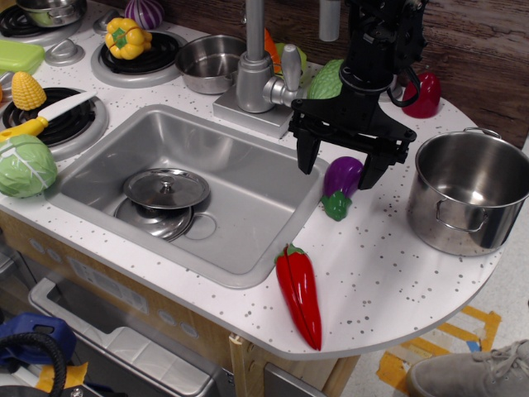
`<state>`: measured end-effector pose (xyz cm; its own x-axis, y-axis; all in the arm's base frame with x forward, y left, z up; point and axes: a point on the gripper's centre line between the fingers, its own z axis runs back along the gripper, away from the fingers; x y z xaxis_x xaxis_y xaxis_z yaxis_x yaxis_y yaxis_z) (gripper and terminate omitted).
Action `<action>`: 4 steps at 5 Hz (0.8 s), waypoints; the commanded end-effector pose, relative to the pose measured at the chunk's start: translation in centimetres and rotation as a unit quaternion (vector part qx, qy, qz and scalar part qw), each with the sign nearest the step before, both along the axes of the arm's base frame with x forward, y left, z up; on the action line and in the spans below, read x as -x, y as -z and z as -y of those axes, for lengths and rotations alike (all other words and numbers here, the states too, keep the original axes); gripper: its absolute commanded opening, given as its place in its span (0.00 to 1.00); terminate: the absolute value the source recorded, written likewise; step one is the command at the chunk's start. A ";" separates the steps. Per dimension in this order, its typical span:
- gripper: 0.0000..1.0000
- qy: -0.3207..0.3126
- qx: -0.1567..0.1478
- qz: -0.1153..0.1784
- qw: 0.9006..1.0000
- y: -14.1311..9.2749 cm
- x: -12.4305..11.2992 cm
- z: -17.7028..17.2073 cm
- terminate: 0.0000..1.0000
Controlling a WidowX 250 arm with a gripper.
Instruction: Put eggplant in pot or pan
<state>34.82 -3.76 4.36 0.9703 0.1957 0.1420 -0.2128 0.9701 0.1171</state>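
1 arm in view, end effector spread wide open, fingers pointing down, one each side of the eggplant (contact with it can't be confirmed from this angle). Eggplant lies on the white speckled bench, green cap toward the camera, just right of the sink rim. Pot stands upright on the bench to the right of the eggplant, apart from it, nothing visible inside. Red pepper lies on the bench nearer the front edge, below the eggplant, not touching it. A steel lid sits in the sink basin. Faucet behind the sink, small steel pan left of it. Left side: cabbage, knife on a burner, corn, yellow pepper on the rear burner, purple onion at the top edge.
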 end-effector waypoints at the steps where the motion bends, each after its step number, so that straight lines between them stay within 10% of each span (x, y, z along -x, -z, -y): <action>1: 1.00 0.000 0.000 0.000 1.000 0.0 0.0 0.0 0.00; 4: 1.00 0.113 -0.026 0.040 0.992 -0.5 -4.5 -1.7 0.00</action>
